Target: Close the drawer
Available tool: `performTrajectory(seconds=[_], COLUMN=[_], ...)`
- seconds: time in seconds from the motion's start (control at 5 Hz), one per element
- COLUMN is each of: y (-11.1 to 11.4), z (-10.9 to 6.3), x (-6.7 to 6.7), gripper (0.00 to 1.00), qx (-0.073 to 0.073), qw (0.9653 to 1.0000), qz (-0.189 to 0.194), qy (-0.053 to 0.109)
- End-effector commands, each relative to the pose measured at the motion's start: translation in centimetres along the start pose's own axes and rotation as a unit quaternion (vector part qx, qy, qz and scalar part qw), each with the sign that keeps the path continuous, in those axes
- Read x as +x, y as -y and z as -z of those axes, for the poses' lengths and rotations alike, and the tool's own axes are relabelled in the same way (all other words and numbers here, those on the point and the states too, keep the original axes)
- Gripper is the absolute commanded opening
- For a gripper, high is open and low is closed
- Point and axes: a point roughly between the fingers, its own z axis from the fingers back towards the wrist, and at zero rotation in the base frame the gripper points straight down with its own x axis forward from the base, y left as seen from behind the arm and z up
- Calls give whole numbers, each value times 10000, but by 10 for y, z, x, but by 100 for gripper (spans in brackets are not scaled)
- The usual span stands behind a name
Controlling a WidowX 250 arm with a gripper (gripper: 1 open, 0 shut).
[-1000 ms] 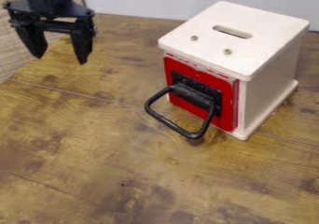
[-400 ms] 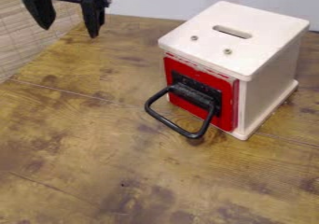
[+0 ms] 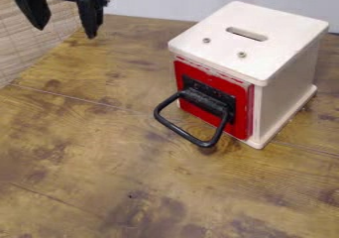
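The drawer (image 3: 209, 95) is red with a black front panel and sits in a cream-white cabinet (image 3: 259, 54) at the right of the wooden table. Its red front stands slightly proud of the cabinet face. A large black loop handle (image 3: 188, 123) sticks out from its front, above the table. My gripper (image 3: 61, 20) is at the top left, far from the drawer, well above the table. Its two black fingers point down and are spread apart with nothing between them.
The cabinet has a slot (image 3: 247, 33) on its top. A woven light panel (image 3: 16, 44) borders the table at the left. The wooden tabletop (image 3: 106, 153) stretches in front of and left of the drawer.
The gripper has risen and shifted slightly from its lower position over the table's left corner towards the top left of the view. The drawer and handle have not moved.
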Motion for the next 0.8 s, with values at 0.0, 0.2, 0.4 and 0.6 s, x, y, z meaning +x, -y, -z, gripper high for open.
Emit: performTrajectory(seconds=[0.0,0.2,0.4,0.6], y=[-17,10,26,4], z=[-12,-11,-14,-11], x=[4,-1,-2,4], gripper=[100,100,100,100], qx=[-118,-191,-225,-172], qw=[9992,9993,9987,9992], qz=[-117,28,284,114], qy=[377,323,349,348])
